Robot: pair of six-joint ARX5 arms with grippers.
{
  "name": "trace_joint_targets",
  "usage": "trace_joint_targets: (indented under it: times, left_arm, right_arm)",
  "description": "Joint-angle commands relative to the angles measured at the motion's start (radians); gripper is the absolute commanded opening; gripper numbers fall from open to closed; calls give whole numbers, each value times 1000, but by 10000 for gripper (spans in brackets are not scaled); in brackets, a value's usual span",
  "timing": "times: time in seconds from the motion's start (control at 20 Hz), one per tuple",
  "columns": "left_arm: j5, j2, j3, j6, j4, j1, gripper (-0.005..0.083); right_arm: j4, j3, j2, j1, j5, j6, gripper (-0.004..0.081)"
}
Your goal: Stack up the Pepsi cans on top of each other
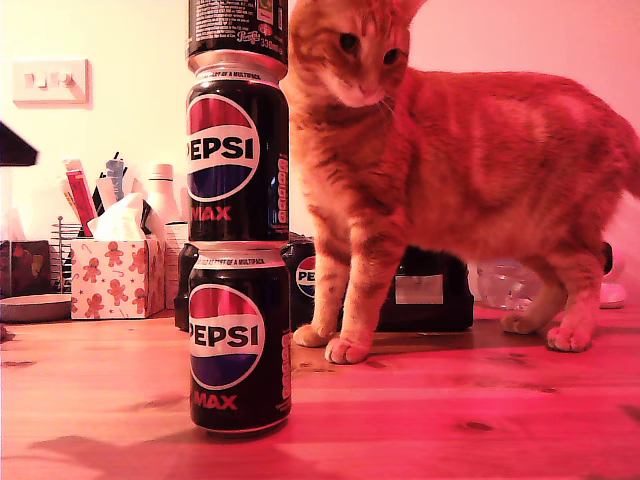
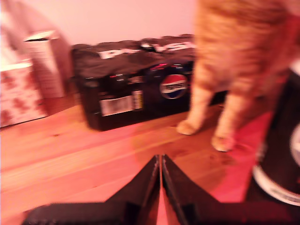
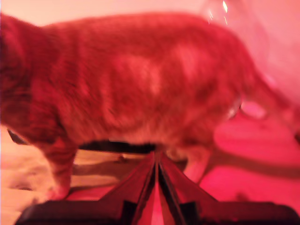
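Observation:
Three black Pepsi cans stand in one column on the wooden table in the exterior view. The bottom can (image 1: 240,340) carries the middle can (image 1: 237,160). The top can (image 1: 237,28) is cut off by the frame's upper edge. Only the dark tip of one gripper shows in the exterior view, at the left edge. In the first wrist view my first gripper (image 2: 160,158) is shut with nothing between its fingers, low over the table, and a black can (image 2: 281,154) stands close beside it. My second gripper (image 3: 156,157) is shut and empty too, pointing at the cat's flank.
An orange cat (image 1: 450,170) stands on the table just behind the stack, its head near the top cans and its paws (image 2: 206,126) ahead of my first gripper. Behind it lies the dark multipack block (image 2: 136,89). A tissue box (image 1: 115,275) sits at the exterior view's left.

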Motion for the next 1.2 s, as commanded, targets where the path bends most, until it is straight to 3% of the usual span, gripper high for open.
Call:
trace_joint_targets:
  times: [0.0, 0.25, 0.5, 0.8, 1.15]
  left_arm:
    - [12, -3, -25, -13, 10, 21, -24]
    - [56, -6, -51, -29, 11, 48, -24]
    - [70, -113, -123, -82, 3, 47, -24]
    - [73, -273, -127, -85, -117, 43, -24]
    - [72, -291, -127, -134, -328, 43, -24]
  right_arm:
    - [18, -49, -19, -29, -18, 16, -11]
    - [5, -146, -111, -57, -89, 42, -11]
    - [-84, -188, -236, -57, -82, 60, -11]
    - [-156, -187, -327, -50, -137, 103, -11]
    - [-288, -187, -328, -51, -135, 102, -11]
